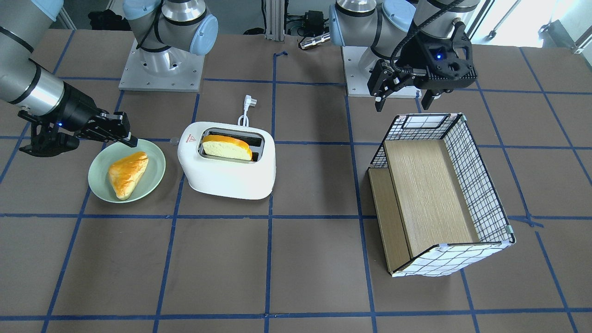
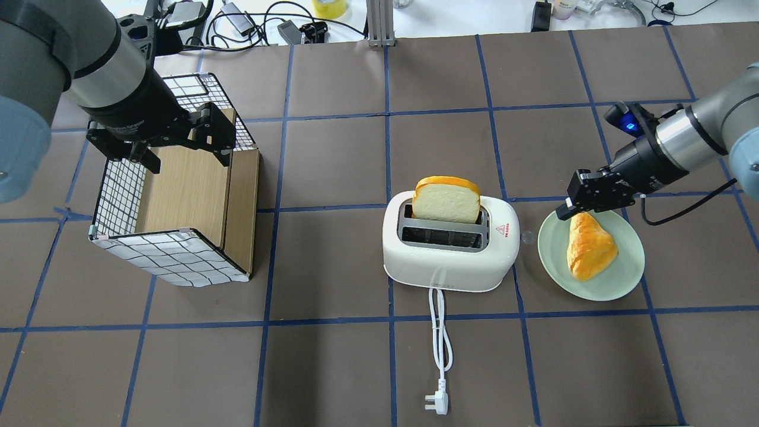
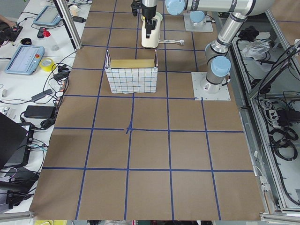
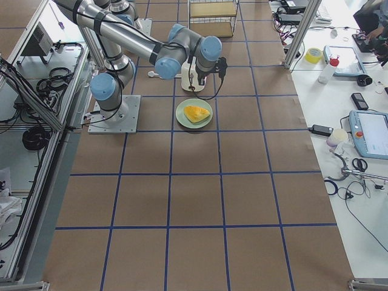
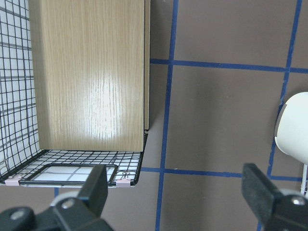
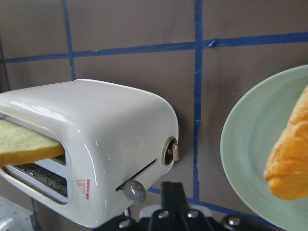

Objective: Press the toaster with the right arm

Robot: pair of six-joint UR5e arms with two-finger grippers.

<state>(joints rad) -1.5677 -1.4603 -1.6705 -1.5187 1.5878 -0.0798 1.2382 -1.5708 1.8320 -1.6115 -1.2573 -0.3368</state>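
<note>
Fingers pinched together into one blunt tip, the right gripper (image 2: 561,209) hovers beside the toaster (image 2: 450,264), apparently moving away from its raised lever (image 6: 134,191), while the left gripper (image 5: 176,180), spread wide, waits over the box (image 2: 172,261).

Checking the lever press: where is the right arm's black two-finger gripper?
Overhead view, right side: the right gripper hangs over the rim of the pale green plate, just right of the white rounded plastic toaster.

Checked wire-patterned box (image 2: 166,258) with wooden panels on brown blue-gridded surface (image 2: 332,356), pale green round plate (image 2: 619,280) well apart from the box, golden triangular pastry (image 2: 587,248) lying on that plate.
</note>
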